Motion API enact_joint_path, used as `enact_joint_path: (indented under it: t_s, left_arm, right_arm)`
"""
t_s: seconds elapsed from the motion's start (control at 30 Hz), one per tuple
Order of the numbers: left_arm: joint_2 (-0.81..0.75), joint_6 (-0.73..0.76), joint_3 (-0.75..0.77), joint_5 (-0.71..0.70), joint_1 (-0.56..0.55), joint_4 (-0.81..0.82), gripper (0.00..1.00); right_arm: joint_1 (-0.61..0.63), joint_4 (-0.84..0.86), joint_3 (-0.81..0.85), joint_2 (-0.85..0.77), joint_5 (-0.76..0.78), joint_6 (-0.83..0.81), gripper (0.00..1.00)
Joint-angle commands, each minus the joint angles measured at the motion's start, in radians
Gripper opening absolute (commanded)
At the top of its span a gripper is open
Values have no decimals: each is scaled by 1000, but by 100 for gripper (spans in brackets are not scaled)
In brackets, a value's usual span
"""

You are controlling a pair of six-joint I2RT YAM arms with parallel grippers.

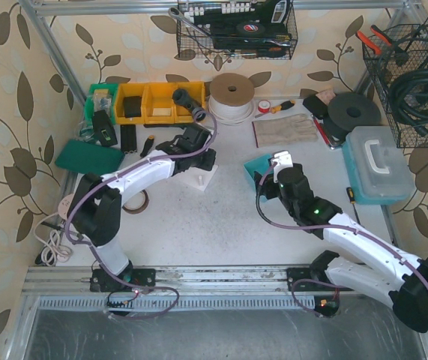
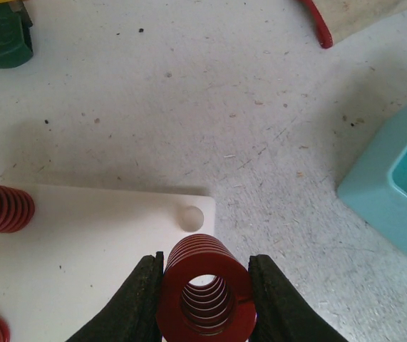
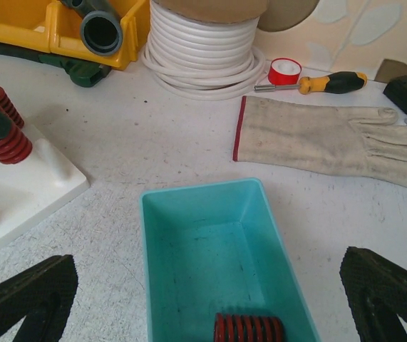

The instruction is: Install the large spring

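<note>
One large spring [image 2: 202,251]: pinched between left gripper [image 2: 204,299] fingers, over white plate [image 2: 82,249] corner, beside a peg [image 2: 191,217].
Right gripper [image 3: 207,292]: spread wide over teal bin [image 3: 189,203], spare spring [image 3: 249,329] inside.
Nearby: glove [image 3: 317,139], cable coil [image 3: 203,60] beyond bin.

Far edge of bench [image 1: 199,225]: yellow bins [image 1: 150,103], coil of white cord [image 1: 231,101], red tape roll [image 1: 264,106], screwdriver [image 1: 277,108] just beside it. Work glove [image 1: 285,129] flat nearby. Plastic case [image 1: 377,163] at right edge; green pad [image 1: 88,157] at left edge.
</note>
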Motion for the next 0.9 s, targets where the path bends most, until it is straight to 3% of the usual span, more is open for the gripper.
enact_joint_path:
  t_s: [0.0,0.43,0.87]
  left_arm:
    - [25,32,71,-27,-12,51,0]
    - [101,59,142,-68,-10,29,0]
    - [144,45,110,-65,-10,22,0]
  right_arm:
    - [-3,22,-13,-4,11,20,100]
    - [-6,24,-10,4,1,10,99]
    - [-7,24,-9,13,-3,10,99]
